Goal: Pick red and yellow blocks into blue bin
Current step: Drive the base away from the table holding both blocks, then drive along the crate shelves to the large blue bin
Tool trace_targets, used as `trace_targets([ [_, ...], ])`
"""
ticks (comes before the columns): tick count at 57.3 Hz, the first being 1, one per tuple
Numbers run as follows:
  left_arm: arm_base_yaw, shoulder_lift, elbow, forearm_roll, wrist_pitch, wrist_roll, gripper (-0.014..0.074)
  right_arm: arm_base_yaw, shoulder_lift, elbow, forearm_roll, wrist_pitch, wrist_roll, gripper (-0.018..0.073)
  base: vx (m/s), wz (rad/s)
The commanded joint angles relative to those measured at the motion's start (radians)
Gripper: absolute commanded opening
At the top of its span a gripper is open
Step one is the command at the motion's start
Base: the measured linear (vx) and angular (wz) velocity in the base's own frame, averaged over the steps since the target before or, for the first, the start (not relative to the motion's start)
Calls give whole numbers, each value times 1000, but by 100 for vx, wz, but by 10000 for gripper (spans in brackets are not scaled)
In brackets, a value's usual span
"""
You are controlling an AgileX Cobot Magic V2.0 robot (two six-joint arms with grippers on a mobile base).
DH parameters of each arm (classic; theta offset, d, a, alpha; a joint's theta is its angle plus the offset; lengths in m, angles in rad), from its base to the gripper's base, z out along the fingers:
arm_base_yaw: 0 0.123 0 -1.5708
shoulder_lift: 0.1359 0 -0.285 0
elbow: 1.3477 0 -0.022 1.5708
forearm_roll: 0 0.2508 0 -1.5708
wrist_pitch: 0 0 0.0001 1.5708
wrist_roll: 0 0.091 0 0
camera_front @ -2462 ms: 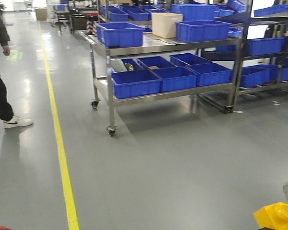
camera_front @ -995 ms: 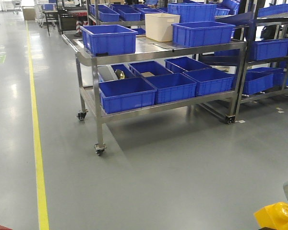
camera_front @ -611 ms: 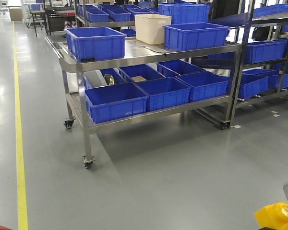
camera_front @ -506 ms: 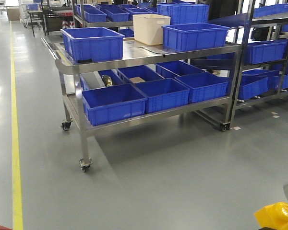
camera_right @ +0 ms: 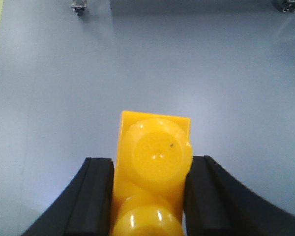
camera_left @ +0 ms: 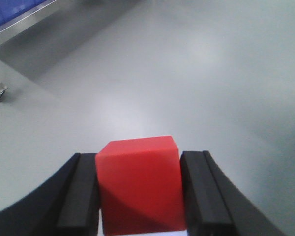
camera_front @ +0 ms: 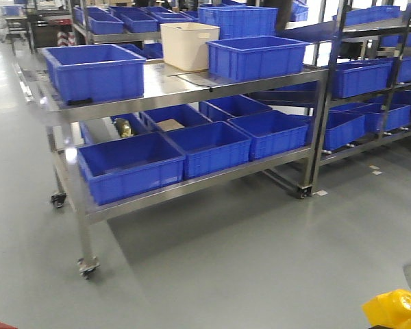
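While the left gripper [camera_left: 139,196] is clamped on the red cube [camera_left: 137,179], its black fingers [camera_left: 81,194] pressed against the cube's left and right faces, we see the right gripper [camera_right: 148,196] likewise clenched around the yellow brick [camera_right: 155,150], whose two round studs face the wrist camera. Beyond both blocks lies plain grey floor [camera_front: 260,253]. In the front view the brick shows at the near right corner, well apart from everything else.

Farther off and to the left stands a steel cart [camera_front: 185,83] on casters [camera_front: 88,267]. On its top shelf we count a blue crate [camera_front: 96,72] at the left end, another blue crate [camera_front: 257,58] towards the right, and a beige tub [camera_front: 190,44] behind and between them. The lower shelf carries a row of open blue crates [camera_front: 130,168] set side by side, with more behind them. To the right of the cart, a shelving rack [camera_front: 390,68] holds further blue crates.
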Motion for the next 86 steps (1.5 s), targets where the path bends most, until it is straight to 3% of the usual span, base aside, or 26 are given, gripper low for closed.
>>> trace_targets([
  [1,-6,-6,-24,-13,-73,-2,234,-1,-11,-30,-9,-65,-9,231,40,-25],
  [86,-6,-6,-24,-13,-73,-2,234,-1,-11,-30,-9,-65,-9,231,41,-29],
])
